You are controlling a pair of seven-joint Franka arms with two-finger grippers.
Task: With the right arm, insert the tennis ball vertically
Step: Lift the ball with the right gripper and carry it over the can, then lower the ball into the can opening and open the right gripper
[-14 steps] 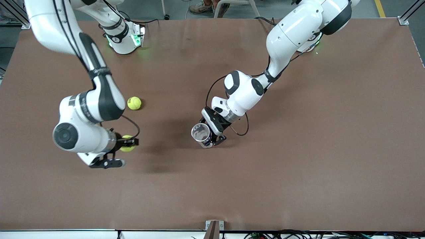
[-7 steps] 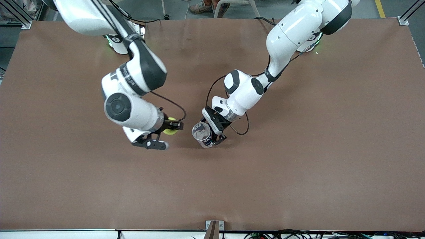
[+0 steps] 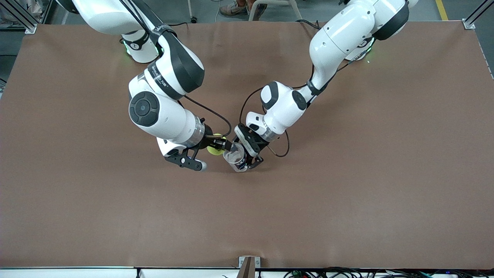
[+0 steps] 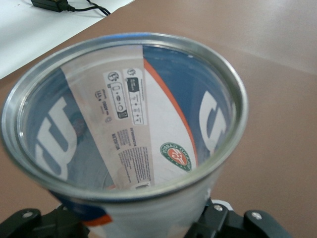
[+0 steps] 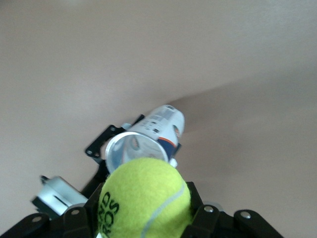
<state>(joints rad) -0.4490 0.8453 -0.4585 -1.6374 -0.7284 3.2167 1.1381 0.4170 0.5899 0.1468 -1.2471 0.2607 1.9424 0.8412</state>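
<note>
My right gripper [image 3: 217,149] is shut on a yellow-green tennis ball [image 3: 213,149] and holds it up in the air, right beside the open mouth of a clear tennis-ball can [image 3: 234,156]. The can has a blue and white label and a metal rim. My left gripper [image 3: 243,157] is shut on the can's side and holds it with its mouth tilted upward. In the right wrist view the ball [image 5: 144,197] sits between the fingers [image 5: 74,218] with the can's mouth [image 5: 134,148] just past it. The left wrist view looks into the empty can [image 4: 124,114].
The brown table [image 3: 347,193] stretches wide around both grippers. The arms' bases stand along its edge farthest from the front camera. A white surface with black cables [image 4: 29,39] lies past the table's edge in the left wrist view.
My right gripper has carried the ball from the right arm's end of the table to the can's mouth. The right arm now hides the second ball on the table. The left arm has not moved.
</note>
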